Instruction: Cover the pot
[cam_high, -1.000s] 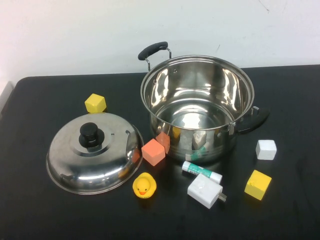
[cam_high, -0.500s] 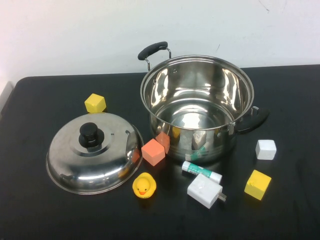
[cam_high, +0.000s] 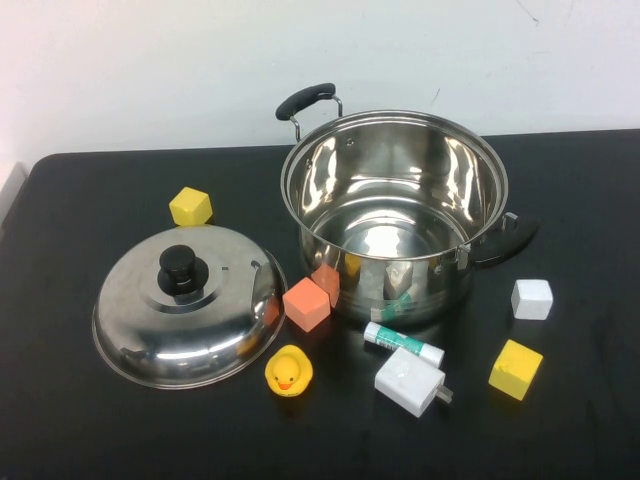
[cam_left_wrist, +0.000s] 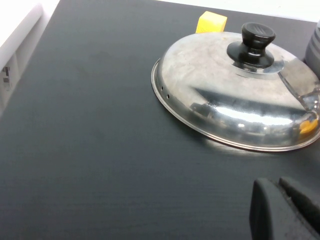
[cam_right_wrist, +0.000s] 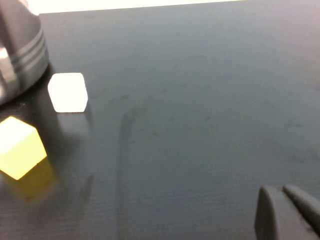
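Observation:
The shiny steel pot (cam_high: 395, 215) with two black side handles stands open and upright at the back middle of the black table. Its domed steel lid (cam_high: 185, 305) with a black knob (cam_high: 180, 268) lies to its left, knob up; the lid also shows in the left wrist view (cam_left_wrist: 235, 95). Neither arm shows in the high view. My left gripper (cam_left_wrist: 280, 192) is shut and empty, low over the table a little short of the lid. My right gripper (cam_right_wrist: 284, 199) is shut and empty over bare table, away from the pot's wall (cam_right_wrist: 17, 50).
Around the pot lie an orange block (cam_high: 306, 304), a rubber duck (cam_high: 288, 371), a glue stick (cam_high: 403, 344), a white charger (cam_high: 409, 382), a white block (cam_high: 532, 299) and two yellow blocks (cam_high: 516, 369) (cam_high: 190, 206). The table's left edge (cam_left_wrist: 30, 55) is near the left arm.

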